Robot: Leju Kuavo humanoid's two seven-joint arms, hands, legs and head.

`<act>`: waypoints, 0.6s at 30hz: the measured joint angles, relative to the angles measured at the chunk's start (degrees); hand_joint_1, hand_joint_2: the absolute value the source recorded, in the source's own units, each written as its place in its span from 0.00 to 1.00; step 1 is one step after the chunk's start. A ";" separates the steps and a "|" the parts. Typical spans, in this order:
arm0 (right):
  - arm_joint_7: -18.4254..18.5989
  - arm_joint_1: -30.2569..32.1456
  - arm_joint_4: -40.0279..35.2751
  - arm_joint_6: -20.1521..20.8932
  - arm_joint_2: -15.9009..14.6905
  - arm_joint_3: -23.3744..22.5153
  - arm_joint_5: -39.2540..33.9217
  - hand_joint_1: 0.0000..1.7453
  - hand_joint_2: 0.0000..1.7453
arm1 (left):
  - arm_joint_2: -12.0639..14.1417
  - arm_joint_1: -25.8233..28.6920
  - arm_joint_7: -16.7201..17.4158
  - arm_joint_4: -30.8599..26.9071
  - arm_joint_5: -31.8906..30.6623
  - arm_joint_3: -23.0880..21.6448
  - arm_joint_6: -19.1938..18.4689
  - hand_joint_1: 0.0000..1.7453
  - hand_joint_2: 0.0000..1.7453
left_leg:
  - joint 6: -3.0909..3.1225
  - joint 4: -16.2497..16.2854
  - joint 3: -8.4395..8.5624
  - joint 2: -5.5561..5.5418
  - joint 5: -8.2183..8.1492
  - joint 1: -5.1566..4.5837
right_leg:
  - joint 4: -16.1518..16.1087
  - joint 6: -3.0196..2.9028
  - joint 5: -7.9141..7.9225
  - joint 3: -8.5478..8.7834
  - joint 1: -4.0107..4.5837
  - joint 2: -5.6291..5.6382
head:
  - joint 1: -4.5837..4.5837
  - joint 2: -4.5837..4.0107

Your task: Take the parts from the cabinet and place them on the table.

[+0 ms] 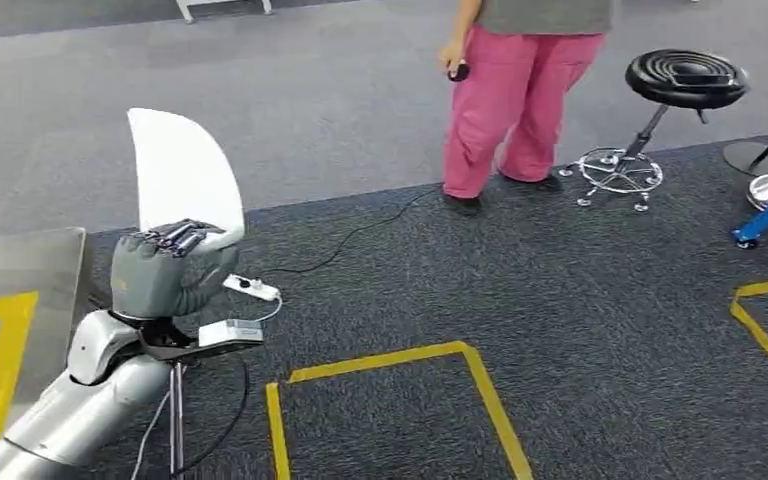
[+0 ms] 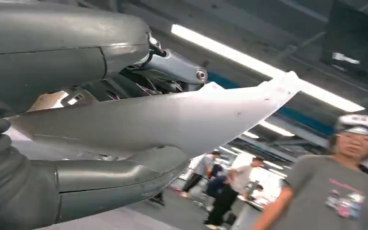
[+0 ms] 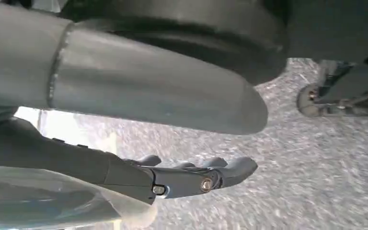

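Your left hand grips the white part at its base, its long axis upright, tapered tip pointing up; the right hand's fingers lie straight, holding nothing.

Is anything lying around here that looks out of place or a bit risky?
A white power strip lies loose on the dark carpet beside the left robot hand, its black cable trailing across the floor toward the person in pink trousers. It looks like a trip hazard. The white curved part the hand holds looks intact.
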 joint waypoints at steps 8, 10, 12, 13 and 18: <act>0.00 0.10 0.00 -0.02 0.00 -0.02 0.02 0.00 0.00 | 0.17 -0.14 0.07 -0.07 0.35 -0.44 0.00 1.00 1.00 | 1.64 -0.81 0.21 -5.96 0.58 0.63 | 19.46 1.26 -7.97 -10.24 -0.54 7.25 | 0.52 0.00; 0.00 0.16 0.00 -0.02 0.00 -0.04 0.04 0.00 0.00 | 0.17 -0.11 0.07 -0.07 0.35 -0.61 0.00 1.00 1.00 | 1.55 -0.74 0.39 -7.81 0.59 0.79 | 13.22 1.18 -2.99 -7.96 -0.63 7.49 | 0.52 0.00; -0.02 0.11 0.00 -0.02 0.00 -0.02 0.04 0.00 0.00 | 0.17 -0.12 0.07 -0.07 0.35 -0.70 0.00 1.00 1.00 | 1.06 -0.45 0.49 -9.27 0.35 1.04 | 2.79 1.25 2.22 -3.41 -1.09 10.78 | 0.57 0.00; 0.00 0.17 0.02 0.00 0.07 -0.02 0.02 0.00 0.00 | 0.20 -0.24 0.09 -0.07 0.37 -0.70 0.02 1.00 1.00 | 0.62 0.09 -0.03 -10.07 0.22 0.75 | 1.15 1.33 1.28 -2.60 -1.57 14.20 | 0.57 0.00; -0.07 0.05 0.00 0.02 0.13 -0.04 0.04 0.00 0.00 | 0.37 0.02 0.09 -0.07 0.92 -0.83 0.00 1.00 1.00 | -0.92 0.51 -1.02 -11.33 0.28 1.34 | 0.40 -0.26 1.50 -1.53 -1.36 10.31 | 0.48 0.00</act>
